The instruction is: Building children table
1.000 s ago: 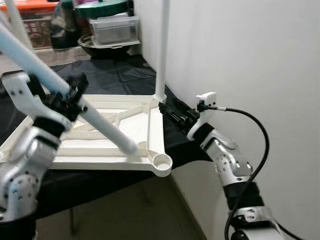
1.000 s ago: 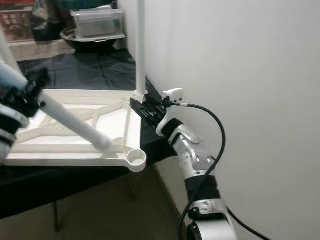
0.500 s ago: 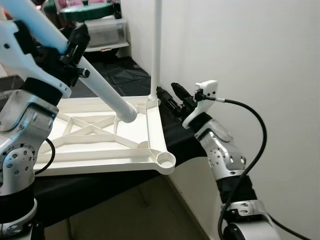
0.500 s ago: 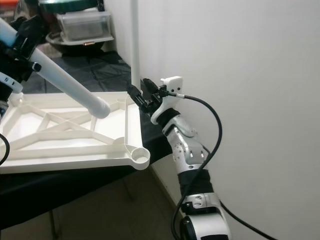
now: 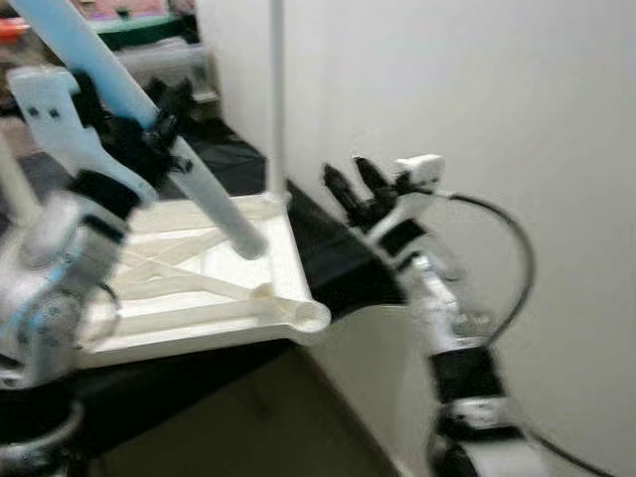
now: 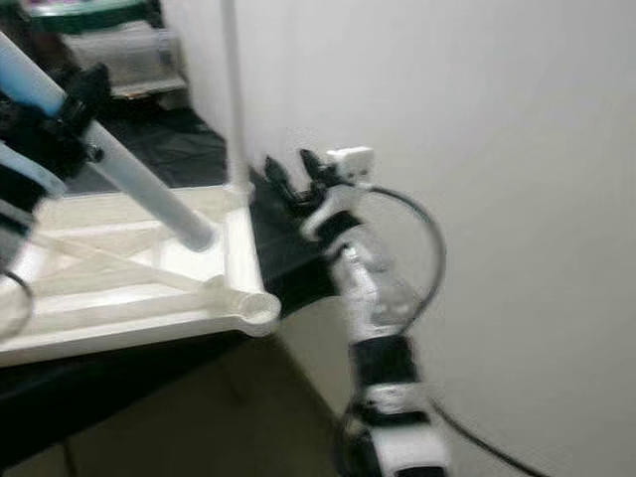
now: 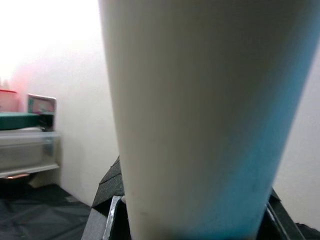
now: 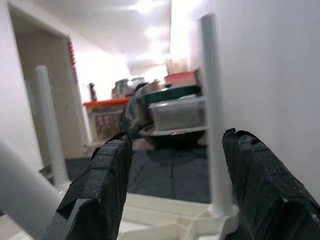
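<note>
A home storage corner: stacked plastic bins (image 8: 177, 114) against white walls.

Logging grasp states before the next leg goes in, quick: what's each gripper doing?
Left gripper: closed on the white table leg.
Right gripper: open, holding nothing.

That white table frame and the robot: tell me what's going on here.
The robot is putting together a small table. The white table frame lies upside down on a black cloth, with one leg standing upright in its far corner by the wall. The left gripper holds a loose white leg at a slant above the frame. The right gripper hangs open beside the standing leg, holding nothing.
</note>
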Robot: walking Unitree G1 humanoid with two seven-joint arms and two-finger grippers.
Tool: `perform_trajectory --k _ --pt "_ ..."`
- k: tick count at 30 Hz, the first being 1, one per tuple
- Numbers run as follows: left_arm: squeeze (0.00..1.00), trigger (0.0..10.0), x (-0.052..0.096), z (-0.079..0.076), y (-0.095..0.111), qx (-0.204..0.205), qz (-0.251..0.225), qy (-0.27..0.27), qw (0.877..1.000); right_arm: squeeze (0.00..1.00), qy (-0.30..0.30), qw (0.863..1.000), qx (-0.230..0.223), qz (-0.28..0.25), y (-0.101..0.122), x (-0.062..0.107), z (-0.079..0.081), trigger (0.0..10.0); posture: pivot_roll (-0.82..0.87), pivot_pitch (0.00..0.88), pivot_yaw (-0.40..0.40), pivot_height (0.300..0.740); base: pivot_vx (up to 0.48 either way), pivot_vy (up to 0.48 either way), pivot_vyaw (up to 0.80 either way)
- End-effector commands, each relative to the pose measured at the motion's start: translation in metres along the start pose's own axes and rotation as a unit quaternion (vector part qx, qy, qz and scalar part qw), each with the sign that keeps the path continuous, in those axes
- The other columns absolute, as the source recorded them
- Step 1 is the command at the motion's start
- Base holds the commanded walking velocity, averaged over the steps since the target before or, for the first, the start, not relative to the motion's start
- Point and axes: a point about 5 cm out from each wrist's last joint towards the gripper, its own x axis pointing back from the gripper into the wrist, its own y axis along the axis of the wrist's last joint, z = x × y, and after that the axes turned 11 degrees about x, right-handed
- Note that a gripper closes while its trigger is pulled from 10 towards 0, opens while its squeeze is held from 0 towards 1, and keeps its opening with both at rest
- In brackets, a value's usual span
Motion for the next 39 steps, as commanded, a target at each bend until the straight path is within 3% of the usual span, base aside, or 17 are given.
perform_trajectory --k 1,6,17,22,35,36,39 --pt "0.0 10.0 -0.002 -0.004 0.003 -0.007 -0.007 -0.011 1.0 0.0 -0.019 1.0 0.013 -0.006 0.004 0.003 -0.009 10.0 -0.04 0.0 0.01 0.74 0.0 0.0 -0.79" --pt "0.0 10.0 -0.003 -0.003 0.003 -0.008 -0.013 -0.008 1.0 0.0 -0.015 1.0 0.018 -0.007 0.005 0.001 -0.007 10.0 -0.06 0.0 0.005 0.74 0.0 0.0 -0.79" --pt "0.0 10.0 -0.007 0.002 -0.001 -0.016 0.001 -0.003 1.0 0.0 -0.002 1.0 0.021 -0.005 0.008 -0.003 -0.008 10.0 -0.06 0.0 0.015 0.74 0.0 0.0 0.0" --pt "0.0 10.0 -0.009 0.002 -0.005 -0.017 0.032 -0.04 0.999 0.0 0.059 0.996 0.064 0.017 0.002 -0.005 -0.004 10.0 -0.04 0.0 0.025 0.74 0.0 0.0 0.0" --pt "0.0 10.0 -0.015 0.004 -0.019 0.002 0.098 -0.124 0.987 0.0 0.098 0.99 0.047 0.087 -0.005 -0.011 -0.02 10.0 -0.03 0.0 0.022 0.74 0.0 0.0 0.0" --pt "0.0 10.0 -0.019 0.003 -0.023 0.024 0.107 -0.149 0.983 0.0 0.11 0.989 0.056 0.085 0.0 -0.014 -0.024 10.0 -0.03 0.0 0.014 0.74 0.0 0.0 0.0" --pt "0.0 10.0 -0.023 0.002 -0.024 0.039 0.109 -0.165 0.98 0.0 0.12 0.988 0.056 0.079 0.003 -0.014 -0.026 10.0 -0.03 0.0 0.017 0.74 0.0 0.0 0.0"
